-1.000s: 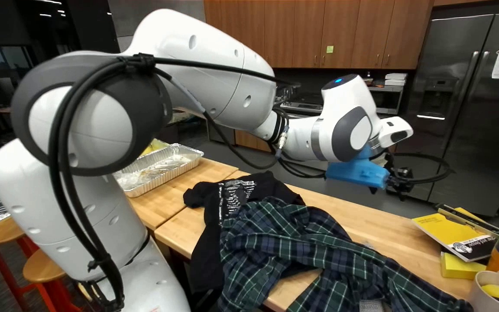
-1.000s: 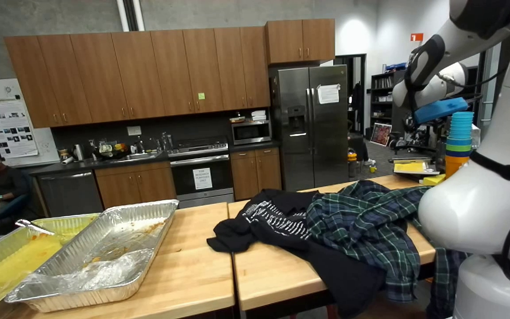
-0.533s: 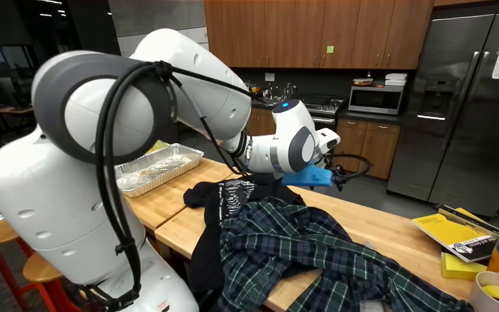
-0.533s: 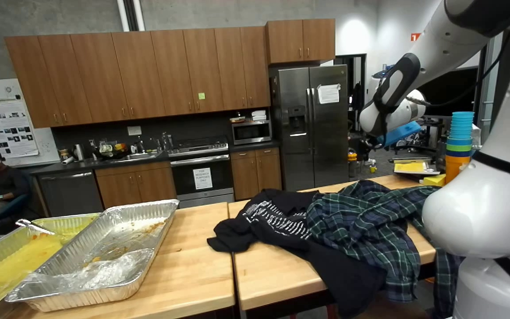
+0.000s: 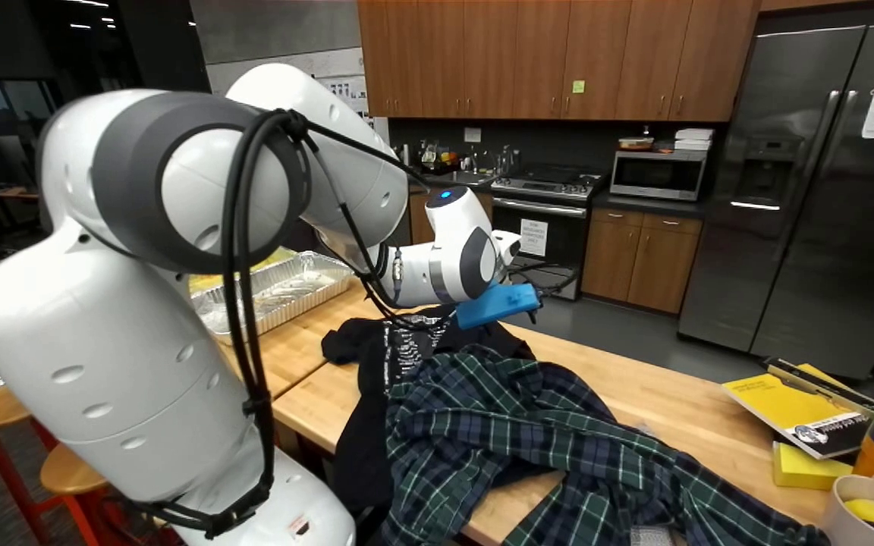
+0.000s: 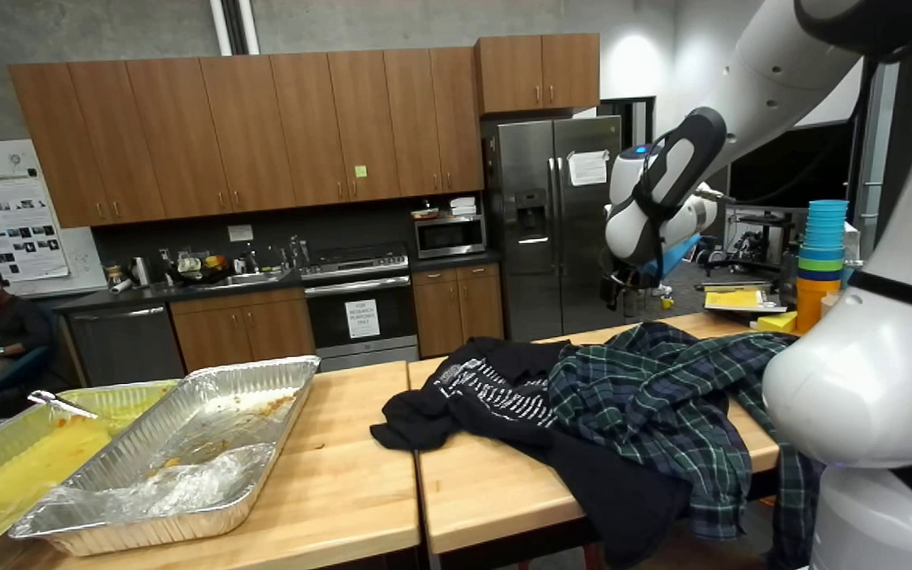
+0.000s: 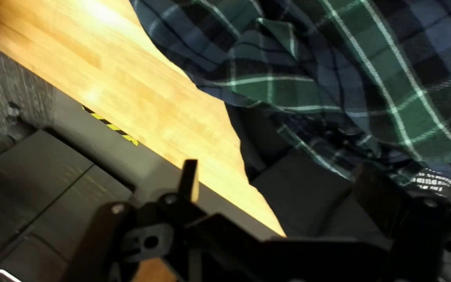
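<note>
Swung back from the books (image 5: 793,402) toward the plaid shirt (image 6: 646,388) and black shirt (image 6: 551,443), heaped unmoved on the tabletop (image 5: 680,409) and partly draped off its near edge. Hangs above, close to the far edge, with jaws wide apart and empty; likely better placed for reaching either. Well clear of cups (image 6: 820,261) stacked beside the books and of a foil tray (image 6: 163,534) at the other end. Perhaps hampered by loose folds, plaid over black.

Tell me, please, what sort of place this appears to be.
Probably a lab or office kitchen: a refrigerator, a stove with a paper sign on its front, and a poster suggest it.
</note>
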Robot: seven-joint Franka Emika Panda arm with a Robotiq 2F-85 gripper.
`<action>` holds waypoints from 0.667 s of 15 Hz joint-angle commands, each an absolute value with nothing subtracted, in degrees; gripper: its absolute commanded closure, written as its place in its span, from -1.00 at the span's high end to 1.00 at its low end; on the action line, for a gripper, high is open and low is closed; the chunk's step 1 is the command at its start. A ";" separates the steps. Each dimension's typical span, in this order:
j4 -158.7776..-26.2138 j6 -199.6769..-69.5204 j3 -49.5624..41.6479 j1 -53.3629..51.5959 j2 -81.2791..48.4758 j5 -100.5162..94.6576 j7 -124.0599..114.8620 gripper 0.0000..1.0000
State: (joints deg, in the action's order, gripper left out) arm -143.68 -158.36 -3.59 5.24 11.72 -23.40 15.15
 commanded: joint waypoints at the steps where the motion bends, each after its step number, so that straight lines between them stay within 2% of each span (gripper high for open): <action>1: -143.30 -158.85 -3.31 1.54 10.77 -21.79 24.30 1.00; 10: -140.13 -156.06 -2.32 -10.79 6.99 -6.51 53.21 1.00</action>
State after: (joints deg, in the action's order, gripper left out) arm -142.64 -158.16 -2.45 -7.74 9.48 -12.07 43.67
